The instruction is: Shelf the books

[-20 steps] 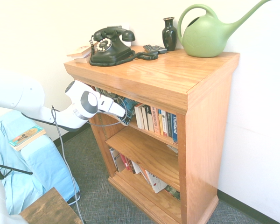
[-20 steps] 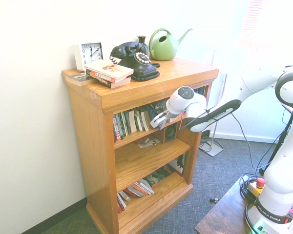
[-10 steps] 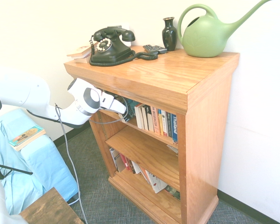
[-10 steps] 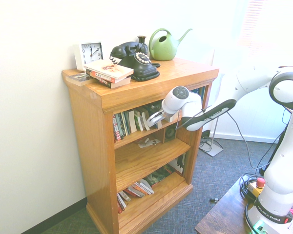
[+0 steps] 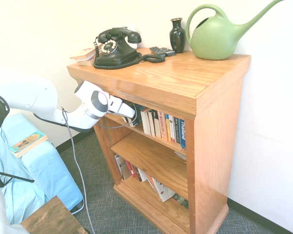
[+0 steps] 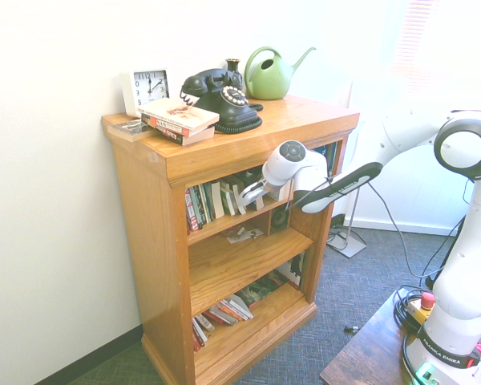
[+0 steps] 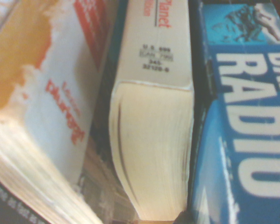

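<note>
Only the wrist view shows the blue book among shelved paperbacks; the jaws are closed.

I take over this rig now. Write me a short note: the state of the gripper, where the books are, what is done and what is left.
Gripper: shut, reaching into the top shelf of the wooden bookcase, among the row of books.
Books: the thick blue paperback with large white lettering is in that row, seen from close by in the wrist view, beside a cream-edged paperback. Whether the gripper holds it, I cannot tell.
Done: the blue book seems to be on the shelf.
Left: confirm release and back the arm out. A thin orange-and-teal book lies on the light blue cloth; a small stack of books lies on the bookcase top.
</note>
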